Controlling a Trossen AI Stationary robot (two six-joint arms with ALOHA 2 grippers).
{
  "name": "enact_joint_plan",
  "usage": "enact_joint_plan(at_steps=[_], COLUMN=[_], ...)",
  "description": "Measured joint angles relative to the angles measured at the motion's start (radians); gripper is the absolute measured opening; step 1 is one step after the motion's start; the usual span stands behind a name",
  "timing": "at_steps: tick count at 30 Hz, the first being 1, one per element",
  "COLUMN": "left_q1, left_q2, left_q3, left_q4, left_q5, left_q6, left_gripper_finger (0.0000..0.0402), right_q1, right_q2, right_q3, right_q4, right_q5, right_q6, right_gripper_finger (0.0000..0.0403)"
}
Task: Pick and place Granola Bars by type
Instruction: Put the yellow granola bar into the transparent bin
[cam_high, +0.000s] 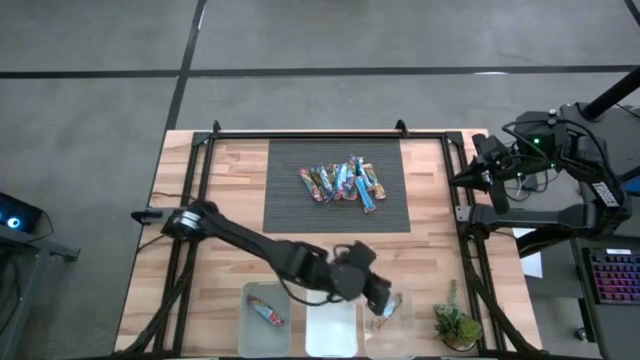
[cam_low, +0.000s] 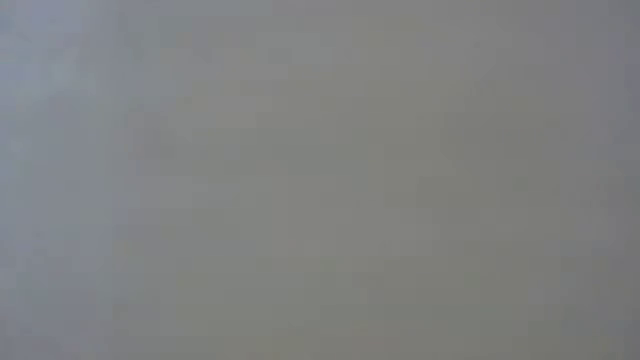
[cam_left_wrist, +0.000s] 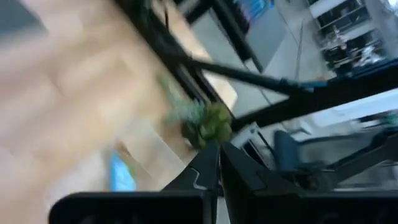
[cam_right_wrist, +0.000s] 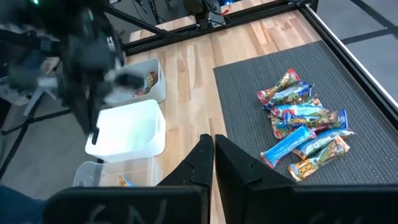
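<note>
The low view is showing only grey blur; motion is smearing the bench (cam_left_wrist: 74, 81) in the left wrist view.

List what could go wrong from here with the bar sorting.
1. The shut left hand hangs over the end bin, close to the potted plant; swinging away could knock the plant.
2. The granola bars on the mat lie overlapping in a heap, so the next grab may take two or drag neighbours.
The right hand waits at the table's right edge.
</note>
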Motion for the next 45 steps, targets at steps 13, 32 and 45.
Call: enact_joint_plan(at_steps=[13,32,45], left_q1=[-0.002,0.159,0.29], left_q2=[-0.323,-0.916,-1.199], left_q3=[-0.087,-0.921,-1.1], left_q4=[-0.197,0.335,0.322], left_q5=[-0.302,-0.093,-0.019], left_q6=[0.465,0.72,0.782], left_gripper_finger=[0.0,0.0,0.0], right_q1=[0.0,0.0,0.0], right_q2=[0.027,0.131,0.285], right_q3=[0.0,0.0,0.0], right_q4=[0.028,0.247,0.334], right_q5=[-0.001,-0.002,0.002], right_q6=[-0.004,0.067,0.056], right_gripper_finger=[0.0009,0.0009,0.0009])
